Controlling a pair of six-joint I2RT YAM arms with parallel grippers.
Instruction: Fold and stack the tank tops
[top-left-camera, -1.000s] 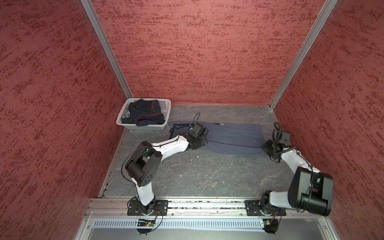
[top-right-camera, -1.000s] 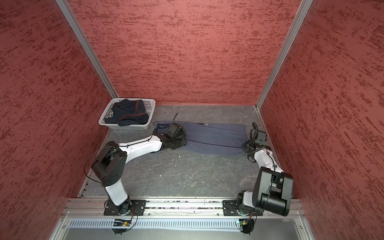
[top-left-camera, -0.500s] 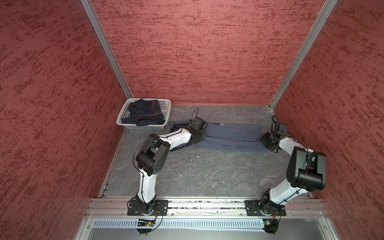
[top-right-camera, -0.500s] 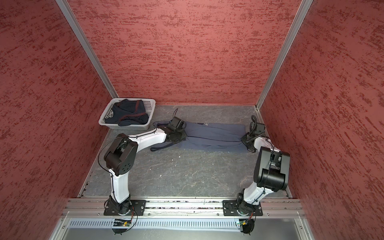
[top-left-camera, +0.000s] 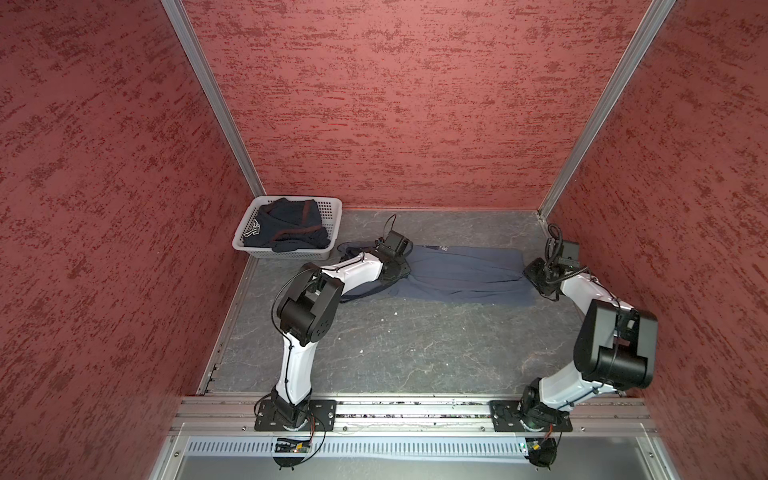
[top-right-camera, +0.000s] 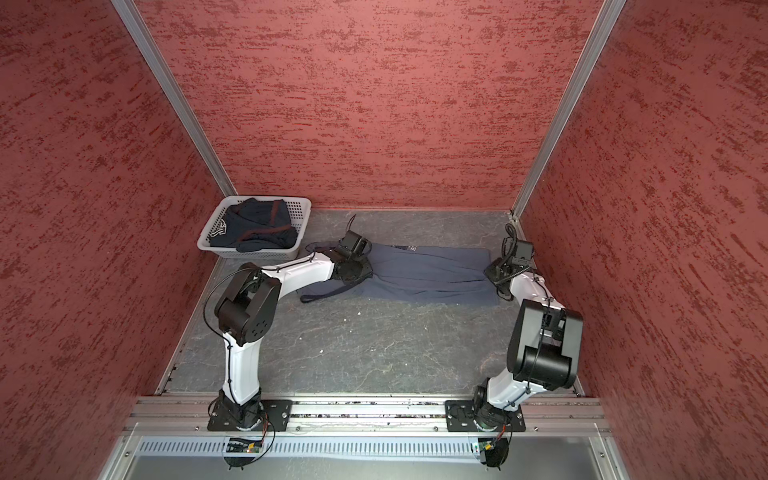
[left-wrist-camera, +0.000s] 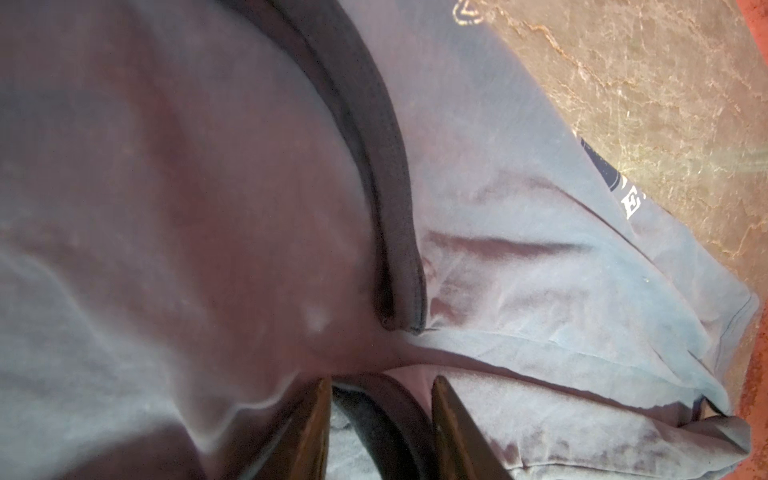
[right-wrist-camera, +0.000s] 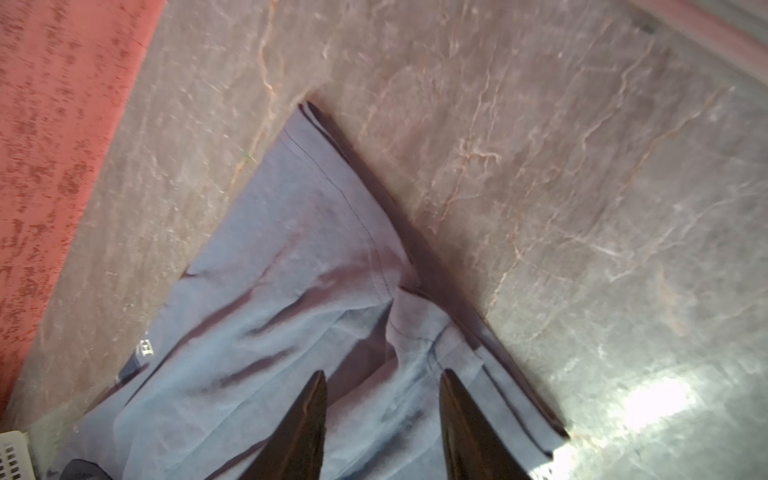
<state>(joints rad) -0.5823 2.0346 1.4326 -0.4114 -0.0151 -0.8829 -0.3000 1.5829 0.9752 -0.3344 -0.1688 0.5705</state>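
Slate-blue tank top (top-left-camera: 465, 276) lies folded into a long band across the far part of the surface (top-left-camera: 415, 345). Left hand (left-wrist-camera: 380, 382) sits low at its left end, fingers moderately parted, the navy trim (left-wrist-camera: 390, 432) lying between them, unclamped. Right hand (right-wrist-camera: 382, 374) sits at its right end, fingers likewise parted over the cloth, holding nothing. Dark navy tank top (top-left-camera: 286, 226) lies crumpled in the white basket (top-left-camera: 330, 204), far left.

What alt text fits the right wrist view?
The right hand, dark fingers apart and gripping nothing, hovers over a hem corner of the slate-blue tank top, which lies creased on the grey marbled table. A red textured wall and a corner of the white basket show at the edges.
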